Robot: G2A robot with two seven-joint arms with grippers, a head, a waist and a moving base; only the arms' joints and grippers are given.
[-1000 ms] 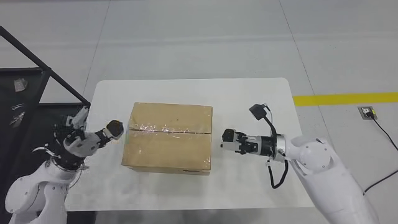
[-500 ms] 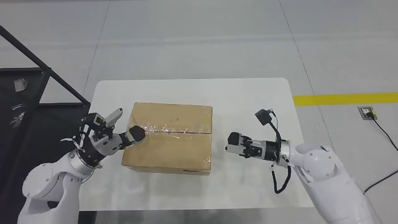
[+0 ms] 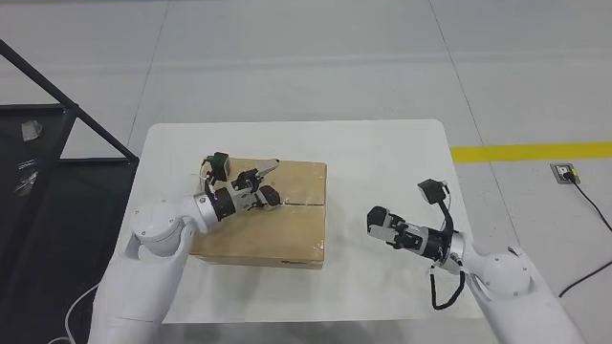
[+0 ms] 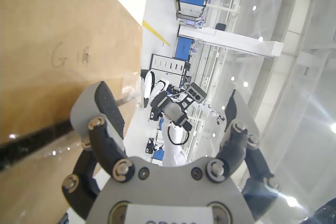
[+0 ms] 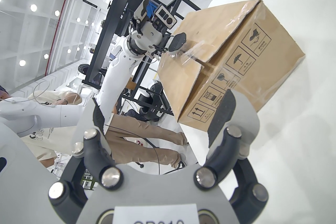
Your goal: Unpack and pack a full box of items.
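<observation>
A closed cardboard box (image 3: 287,234) with clear tape along its top seam stands on the white table (image 3: 382,153), left of the middle. My left gripper (image 3: 266,183) hovers open over the box top (image 4: 52,25). One of its fingers (image 5: 178,42) sits at the taped seam and the other points up into the air. In its own wrist view the left gripper (image 4: 170,104) holds nothing. My right gripper (image 3: 375,225) is low over the table, a short way off the box's right end. The right gripper (image 5: 162,109) faces the box (image 5: 231,51), open and empty.
A black metal frame (image 3: 38,153) stands beside the table's left edge. Bare tabletop lies right of the box and behind it. A yellow line (image 3: 526,151) marks the floor to the right.
My left gripper has swung from the box's left end down over its top to the seam. My right gripper has drawn back from the box's right end, toward the table's front right.
</observation>
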